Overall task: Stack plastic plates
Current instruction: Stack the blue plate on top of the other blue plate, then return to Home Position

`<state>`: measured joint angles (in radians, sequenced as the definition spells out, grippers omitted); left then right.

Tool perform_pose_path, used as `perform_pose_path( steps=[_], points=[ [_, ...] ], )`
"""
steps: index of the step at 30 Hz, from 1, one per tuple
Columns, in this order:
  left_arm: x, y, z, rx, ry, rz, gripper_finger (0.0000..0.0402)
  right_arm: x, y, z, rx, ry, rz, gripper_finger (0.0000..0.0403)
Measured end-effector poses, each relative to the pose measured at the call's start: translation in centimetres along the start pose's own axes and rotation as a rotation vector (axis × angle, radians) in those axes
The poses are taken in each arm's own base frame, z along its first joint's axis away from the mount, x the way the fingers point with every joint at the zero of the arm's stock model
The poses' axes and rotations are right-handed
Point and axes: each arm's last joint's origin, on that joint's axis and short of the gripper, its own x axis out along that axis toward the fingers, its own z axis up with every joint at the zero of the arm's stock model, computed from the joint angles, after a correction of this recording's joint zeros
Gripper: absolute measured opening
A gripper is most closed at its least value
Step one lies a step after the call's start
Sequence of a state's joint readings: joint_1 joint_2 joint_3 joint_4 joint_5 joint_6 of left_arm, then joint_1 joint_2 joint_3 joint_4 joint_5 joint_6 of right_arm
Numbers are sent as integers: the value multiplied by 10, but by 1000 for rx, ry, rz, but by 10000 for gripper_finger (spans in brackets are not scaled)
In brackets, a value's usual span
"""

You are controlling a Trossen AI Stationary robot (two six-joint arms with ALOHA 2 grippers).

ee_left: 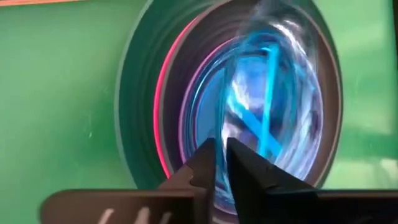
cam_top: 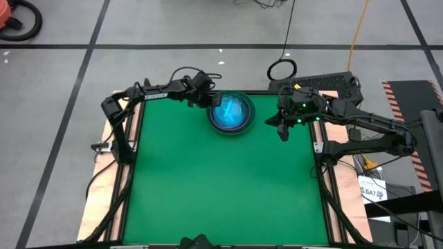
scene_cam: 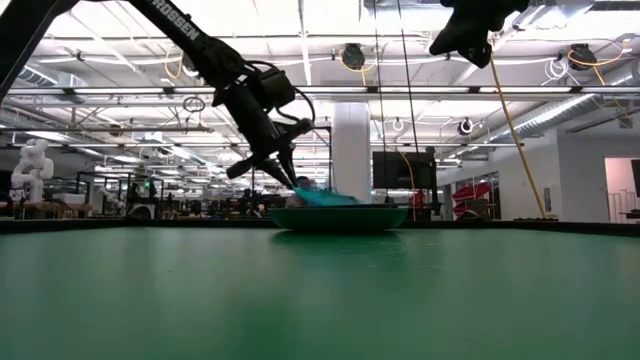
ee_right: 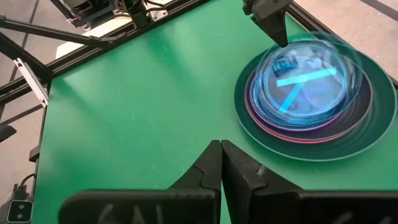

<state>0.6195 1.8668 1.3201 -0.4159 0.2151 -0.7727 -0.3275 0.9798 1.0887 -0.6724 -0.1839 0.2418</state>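
Note:
The plates form one stack by the table's far edge: a dark green-grey plate at the bottom resting on the mat, then a hot pink rim, a translucent pink rim and the translucent cyan plate on top. My left gripper is at the stack's left side, shut on the cyan plate. My right gripper hangs shut, raised above the mat to the right of the stack, touching nothing. My left gripper pinches the cyan plate's left rim between its two fingers, slanting down from the table's left. The plate sits tilted: its held edge is raised, and its opposite edge rests inside the stack.
Bare green mat stretches from the stack to the near edge. A black cable loop and a dark flat device lie beyond the far right corner. The table frame's rails run along both sides.

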Motion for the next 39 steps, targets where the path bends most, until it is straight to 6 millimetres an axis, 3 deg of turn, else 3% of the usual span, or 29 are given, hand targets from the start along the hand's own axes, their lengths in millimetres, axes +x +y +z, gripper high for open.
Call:
perform_pose_path(
  steps=[9,17,20,26,31,35,39],
  points=[
    [0,0,-3,-15,36,-8,152,0,0,0,-19,0,0,0],
    [-11,-13,-2,-3,175,-172,172,0,-1,-2,-99,23,-10,0],
    [-36,-34,11,111,171,-196,172,0,-1,0,-150,-7,-36,0],
    [-114,-95,37,575,16,-298,172,-1,-5,9,-223,-87,-44,0],
    [-175,-136,30,1027,-149,-323,173,-2,-5,16,-231,-154,-42,0],
    [-210,-157,22,1003,-268,-284,172,-4,-3,23,-259,-229,-34,0],
    [-242,-156,4,1011,-235,-323,141,-7,0,29,-296,-304,8,0]
  ],
)
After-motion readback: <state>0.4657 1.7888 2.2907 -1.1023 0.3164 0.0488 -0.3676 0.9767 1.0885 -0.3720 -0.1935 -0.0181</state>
